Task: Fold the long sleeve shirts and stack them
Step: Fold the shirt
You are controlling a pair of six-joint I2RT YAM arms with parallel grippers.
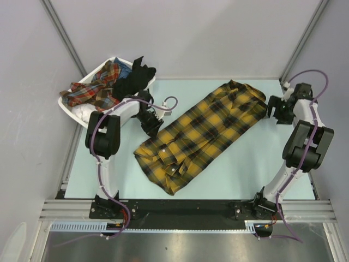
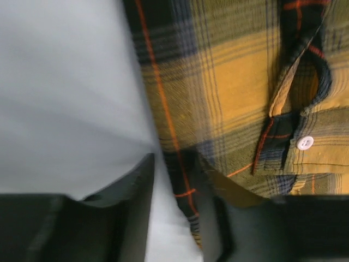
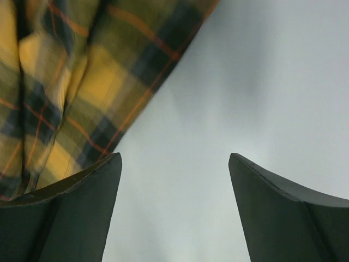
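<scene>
Plaid shirt (image 1: 202, 131) between bent arms (image 1: 106, 136)

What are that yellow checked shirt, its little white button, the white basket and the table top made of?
Shirt: woven cloth, perhaps cotton flannel; fine threads show, and it looks matte with soft creases.
Button: probably plastic, smooth and slightly glossy.
Basket: looks like moulded white plastic, with a thin stiff rim.
Table top: a smooth, pale green, matte surface; the material is unclear.

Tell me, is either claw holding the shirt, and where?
Neither. The right gripper stands open beside the plaid shirt; the left gripper is open around its edge.
</scene>
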